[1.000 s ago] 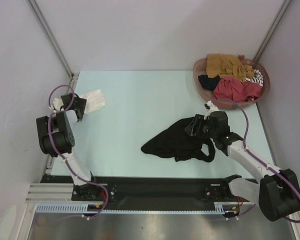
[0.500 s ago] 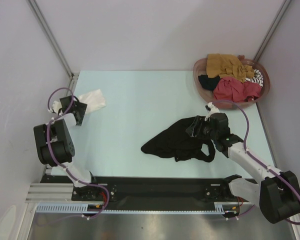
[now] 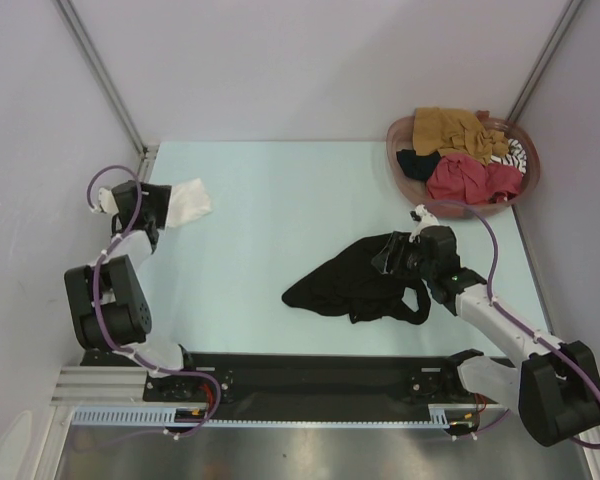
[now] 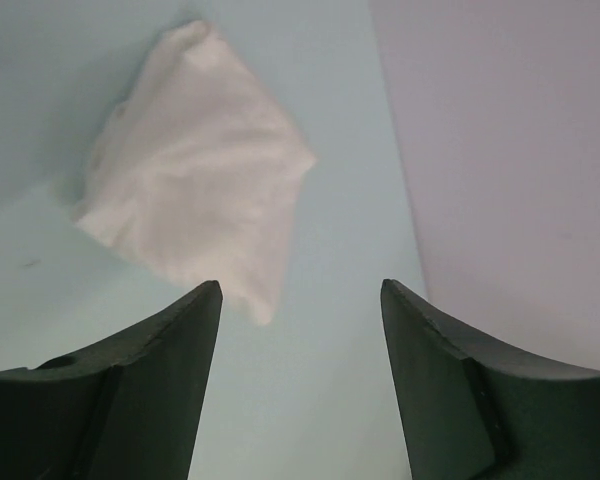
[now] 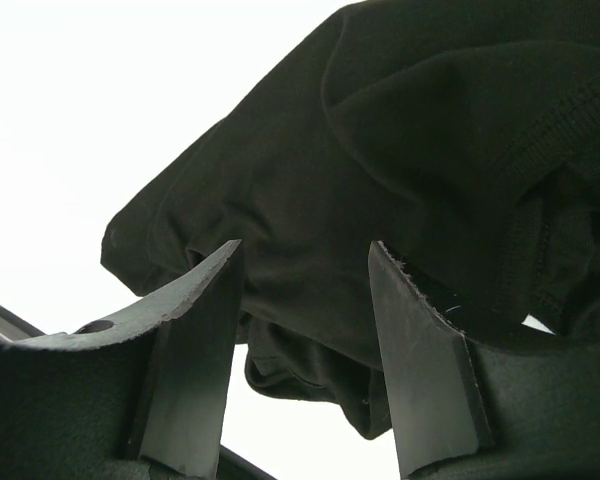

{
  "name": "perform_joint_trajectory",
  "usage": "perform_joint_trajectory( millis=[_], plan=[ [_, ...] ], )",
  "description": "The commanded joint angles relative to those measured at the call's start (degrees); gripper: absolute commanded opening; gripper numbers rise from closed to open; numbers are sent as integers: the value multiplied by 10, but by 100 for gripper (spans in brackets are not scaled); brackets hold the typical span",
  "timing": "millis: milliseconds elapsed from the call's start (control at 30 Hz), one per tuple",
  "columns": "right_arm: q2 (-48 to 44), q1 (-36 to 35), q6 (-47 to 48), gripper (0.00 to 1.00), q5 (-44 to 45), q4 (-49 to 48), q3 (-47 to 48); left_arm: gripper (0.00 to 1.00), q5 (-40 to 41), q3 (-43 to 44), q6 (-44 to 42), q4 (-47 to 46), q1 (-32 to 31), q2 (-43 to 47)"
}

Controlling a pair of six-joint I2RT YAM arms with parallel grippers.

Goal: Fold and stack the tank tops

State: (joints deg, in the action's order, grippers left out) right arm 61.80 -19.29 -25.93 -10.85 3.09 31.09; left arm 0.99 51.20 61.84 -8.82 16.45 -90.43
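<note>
While the white tank top [image 4: 195,205] lies folded at the far left corner of the table [image 3: 280,200], close to the side wall [image 4: 500,150], the left gripper [image 4: 300,300] hangs just short of it, jaws apart and nothing between them. The right gripper [image 3: 390,250] stands with jaws apart at the raised far-right edge of the black tank top [image 3: 350,280], which lies crumpled right of centre. Dark cloth fills the gap in the wrist view, but no pinch is evident.

Step in hand, by judgement: one garment is folded and the black one is being started. The next move calls for spreading it flat, probably with both arms on opposite hems, a long reach for the left arm.

Bare table lies wide between the two garments, ample for spreading. The white one sits near the left edge and wall, leaving little margin for stacking there. The basket [image 3: 393,160], holding mustard [image 3: 450,128], red [image 3: 470,178] and striped [image 3: 515,152] tops, stands in the far right corner, near the right gripper.
</note>
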Motion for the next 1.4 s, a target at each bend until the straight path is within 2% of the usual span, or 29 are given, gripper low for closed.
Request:
perform_joint_trajectory(
  millis=[0,67,100,133,200,300,500,633,667,767,867,1000,1067,1100,1200,1300,1367],
  plan=[
    [2,-3,0,58,-1,-20,0,70,-55,13,53,-118,-14,-5],
    [3,-3,0,58,-5,-23,0,68,-82,19,71,-171,-22,-32],
    [6,-4,0,58,-7,-24,0,68,-95,26,78,-237,-25,-69],
    [6,-3,1,51,-11,-26,0,67,-113,29,86,-283,-25,-93],
    [16,-5,0,48,-14,-26,0,62,-158,32,121,-402,-26,-160],
    [25,-7,-1,47,-19,-26,3,61,-158,19,151,-478,-26,-222],
    [27,-10,-1,47,-16,-26,3,60,-147,7,137,-487,-24,-289],
    [26,-10,0,47,-13,-26,3,57,-169,-14,168,-559,-26,-293],
    [26,-10,0,47,-14,-26,2,57,-167,-16,161,-552,-28,-279],
    [26,-9,1,48,-13,-25,4,60,-162,-17,127,-467,-40,-173],
    [22,-12,-3,52,-3,-17,5,63,-155,-20,95,-374,-59,-110],
    [-28,-17,-17,54,63,45,5,66,-124,-38,25,-223,-99,12],
    [-70,-21,-31,54,101,96,-4,68,-115,-31,-34,-168,-139,54],
    [-109,-20,-35,54,152,137,-7,68,-114,-28,-53,-106,-153,66],
    [-163,-20,-95,45,249,205,-13,68,-97,-47,-113,-49,-228,121],
    [-162,-27,-154,46,243,287,-11,69,-59,-80,-159,-20,-311,186],
    [-149,-44,-175,44,225,317,-11,69,-34,-94,-188,-2,-377,219]
  ],
)
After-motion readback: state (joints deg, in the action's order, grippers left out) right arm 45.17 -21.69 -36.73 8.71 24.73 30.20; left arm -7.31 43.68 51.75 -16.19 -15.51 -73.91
